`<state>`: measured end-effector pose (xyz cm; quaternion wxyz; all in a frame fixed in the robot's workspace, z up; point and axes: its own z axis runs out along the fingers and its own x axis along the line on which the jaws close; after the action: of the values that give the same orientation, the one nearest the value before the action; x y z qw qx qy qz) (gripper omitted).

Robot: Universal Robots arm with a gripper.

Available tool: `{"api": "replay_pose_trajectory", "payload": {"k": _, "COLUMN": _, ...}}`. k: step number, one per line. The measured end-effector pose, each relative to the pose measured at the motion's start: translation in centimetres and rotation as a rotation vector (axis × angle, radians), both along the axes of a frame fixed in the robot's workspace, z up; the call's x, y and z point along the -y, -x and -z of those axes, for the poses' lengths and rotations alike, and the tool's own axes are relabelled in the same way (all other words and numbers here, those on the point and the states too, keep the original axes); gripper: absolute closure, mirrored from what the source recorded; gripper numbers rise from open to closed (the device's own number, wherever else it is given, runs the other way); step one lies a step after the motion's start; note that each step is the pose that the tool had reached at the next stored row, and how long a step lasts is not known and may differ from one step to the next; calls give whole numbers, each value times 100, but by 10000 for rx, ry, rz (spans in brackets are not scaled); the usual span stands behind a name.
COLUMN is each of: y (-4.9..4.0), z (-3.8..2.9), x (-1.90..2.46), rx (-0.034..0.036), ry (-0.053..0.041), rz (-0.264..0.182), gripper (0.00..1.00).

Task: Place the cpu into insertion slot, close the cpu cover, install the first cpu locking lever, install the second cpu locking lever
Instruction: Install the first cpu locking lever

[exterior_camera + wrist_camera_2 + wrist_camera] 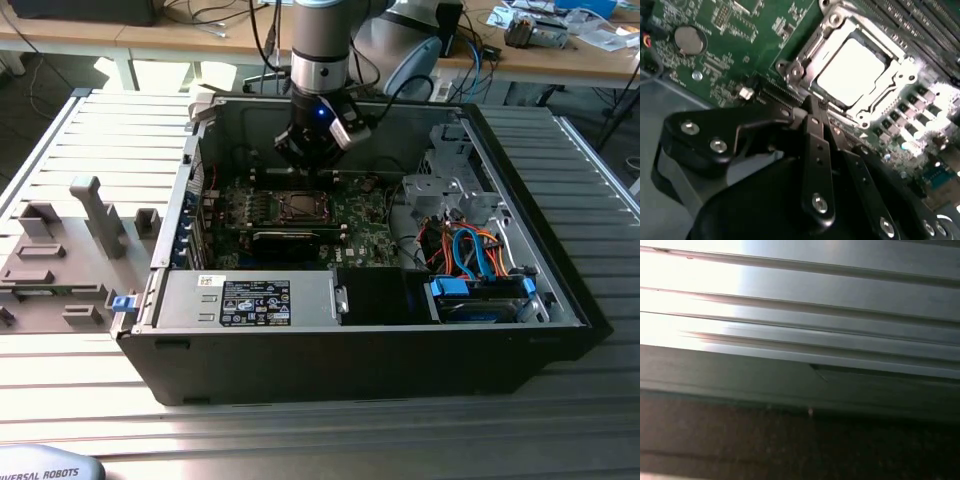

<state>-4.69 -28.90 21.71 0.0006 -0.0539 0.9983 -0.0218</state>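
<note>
The cpu (pixel 852 70) lies in the insertion slot (pixel 300 207) on the green motherboard, its silver top glaring bright. The cpu cover (pixel 901 76) lies flat around it as a silver frame. In the second wrist view my gripper (pixel 812 103) has its black fingers (pixel 816 150) drawn together to a point. The tip hovers just beside the socket's edge, near a corner screw (pixel 796 71). Nothing is between the fingers. In the exterior view my gripper (pixel 305 172) hangs inside the open computer case, just behind the socket. I cannot make out how the locking levers stand.
The case walls (pixel 200 200) ring the board. A black card (pixel 290 240) lies in front of the socket, the power supply (pixel 245 300) beyond it. A drive cage with blue and orange cables (pixel 480 260) stands on the exterior view's right. Grey fixtures (pixel 95 215) stand on the ribbed table.
</note>
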Motion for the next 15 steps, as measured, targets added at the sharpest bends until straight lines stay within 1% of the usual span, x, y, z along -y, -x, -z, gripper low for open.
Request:
{"api": "replay_pose_trajectory", "payload": {"k": 1, "y": 0, "z": -1, "x": 5, "rx": 0, "ry": 1, "rz": -1, "gripper": 89}}
{"api": "replay_pose_trajectory", "payload": {"k": 2, "y": 0, "z": -1, "x": 23, "rx": -1, "ry": 4, "rz": 7, "gripper": 89}}
{"api": "replay_pose_trajectory", "payload": {"k": 6, "y": 0, "z": 9, "x": 111, "rx": -1, "ry": 8, "rz": 42, "gripper": 89}}
{"api": "replay_pose_trajectory", "payload": {"k": 9, "y": 0, "z": 15, "x": 186, "rx": -1, "ry": 13, "rz": 63, "gripper": 89}}
{"api": "replay_pose_trajectory", "payload": {"k": 11, "y": 0, "z": 19, "x": 254, "rx": -1, "ry": 25, "rz": 73, "gripper": 89}}
{"api": "replay_pose_trajectory", "payload": {"k": 12, "y": 0, "z": 19, "x": 274, "rx": -1, "ry": 34, "rz": 72, "gripper": 89}}
{"api": "replay_pose_trajectory", "payload": {"k": 14, "y": 0, "z": 20, "x": 342, "rx": 0, "ry": 100, "rz": 77, "gripper": 89}}
{"api": "replay_pose_trajectory", "payload": {"k": 15, "y": -1, "z": 14, "x": 359, "rx": 0, "ry": 188, "rz": 80, "gripper": 89}}
